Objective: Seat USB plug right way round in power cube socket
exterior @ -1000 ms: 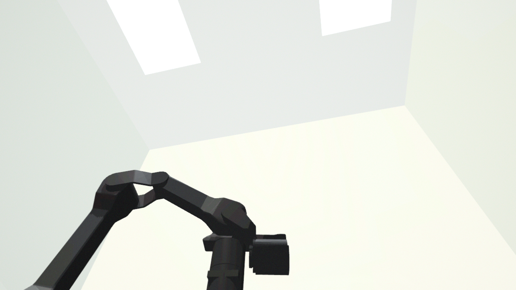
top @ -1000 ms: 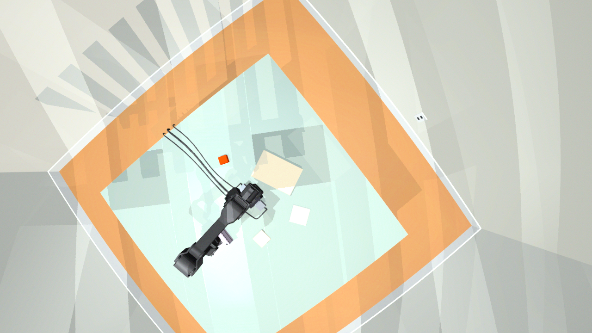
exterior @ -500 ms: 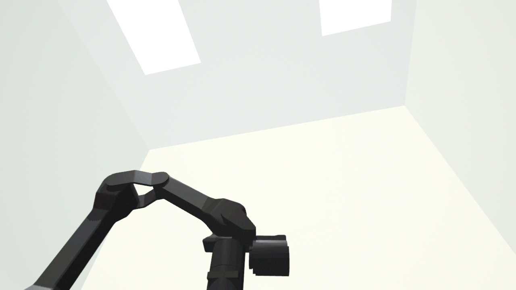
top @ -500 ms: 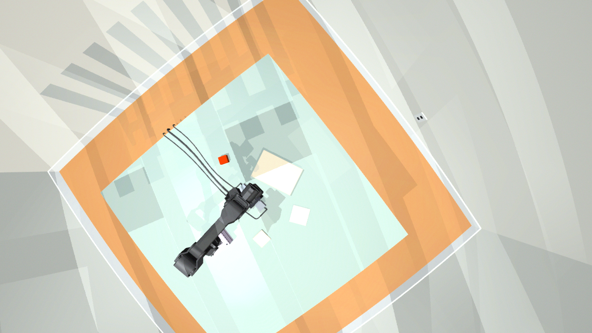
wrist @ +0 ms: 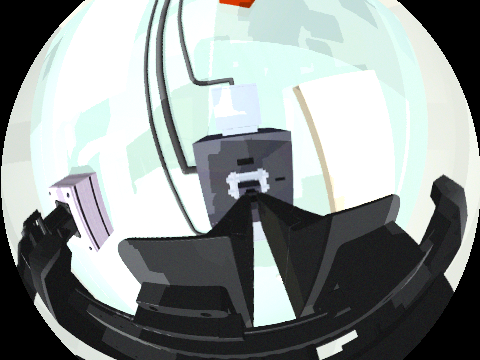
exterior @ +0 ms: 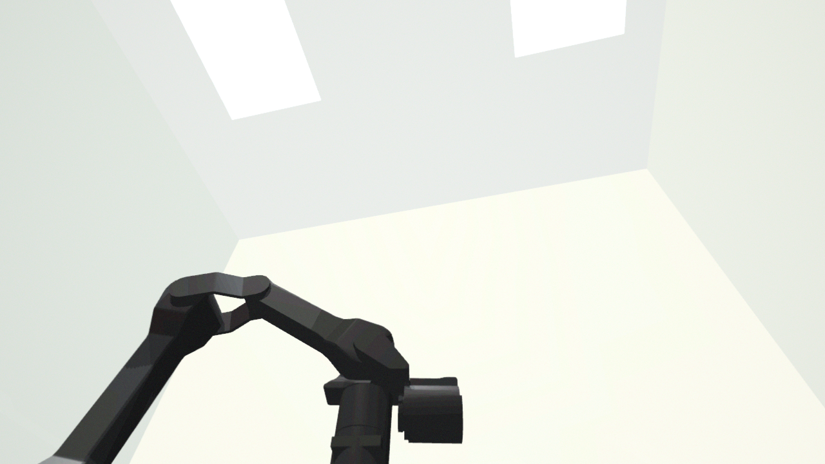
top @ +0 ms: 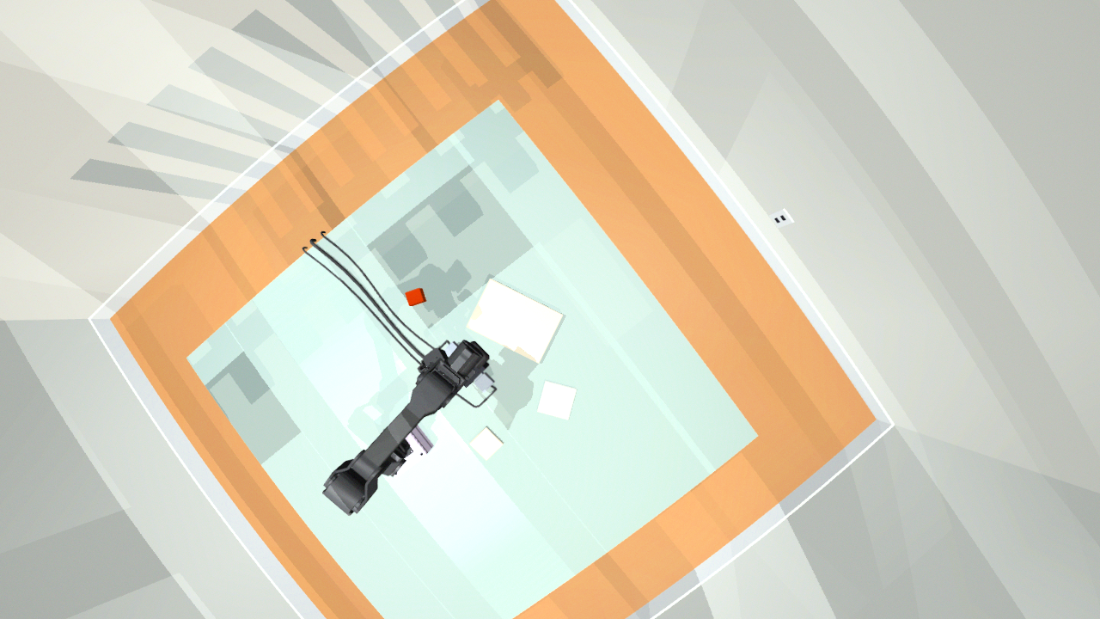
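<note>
The power cube point(wrist: 212, 160) is dark grey and stands upright below my gripper in the wrist view. A pale bracket-shaped surround point(wrist: 232, 186) on its top frames the dark socket area. My gripper point(wrist: 252, 200) is shut, its narrow fingertips right over that socket area. It is shut on the USB plug, which is small, dark and almost wholly hidden by the tips. How deep the plug sits and which way round it is cannot be told. In the top view the arm point(top: 400, 423) hides the cube, and the exterior view shows only the arm point(exterior: 294, 309).
A pale adapter point(wrist: 237, 107) sticks out of the cube's far side. Dark cables point(top: 361, 288) point(wrist: 162, 75) run beside it. A large white slab point(top: 515, 319) point(wrist: 355, 140), a red block point(top: 415, 296) point(wrist: 237, 2), two small white blocks point(top: 557, 399) point(top: 485, 442) and a mauve block point(wrist: 92, 212) stand around.
</note>
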Available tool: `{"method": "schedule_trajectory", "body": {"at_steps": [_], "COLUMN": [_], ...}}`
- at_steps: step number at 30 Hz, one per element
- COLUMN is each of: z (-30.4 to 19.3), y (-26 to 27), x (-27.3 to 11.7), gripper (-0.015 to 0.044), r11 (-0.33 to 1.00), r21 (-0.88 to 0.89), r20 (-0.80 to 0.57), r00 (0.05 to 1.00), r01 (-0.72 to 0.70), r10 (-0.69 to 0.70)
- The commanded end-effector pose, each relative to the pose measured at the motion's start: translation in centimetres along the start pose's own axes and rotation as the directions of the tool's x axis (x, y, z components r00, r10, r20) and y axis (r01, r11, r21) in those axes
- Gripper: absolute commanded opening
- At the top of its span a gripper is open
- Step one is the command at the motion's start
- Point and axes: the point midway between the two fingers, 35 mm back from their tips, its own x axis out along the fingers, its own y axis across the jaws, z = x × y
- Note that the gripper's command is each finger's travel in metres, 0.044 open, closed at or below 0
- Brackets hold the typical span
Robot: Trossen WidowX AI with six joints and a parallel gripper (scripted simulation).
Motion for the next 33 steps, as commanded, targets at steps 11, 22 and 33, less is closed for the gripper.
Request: {"method": "schedule_trajectory", "body": {"at_steps": [11, 22, 33], "z": [-0.01, -0.01, -0.01], "y": [-0.01, -0.01, -0.01], "x": [0.21, 0.34, 0.47], "gripper": [0.0, 0.0, 0.0], "r11": [1.0, 1.0, 1.0], "r21": [-0.003, -0.003, -0.003], "r20": [0.0, 0.0, 0.0], "r00": [1.0, 1.0, 1.0], "r01": [0.001, 0.001, 0.001], "r10": [-0.001, -0.001, -0.001]}}
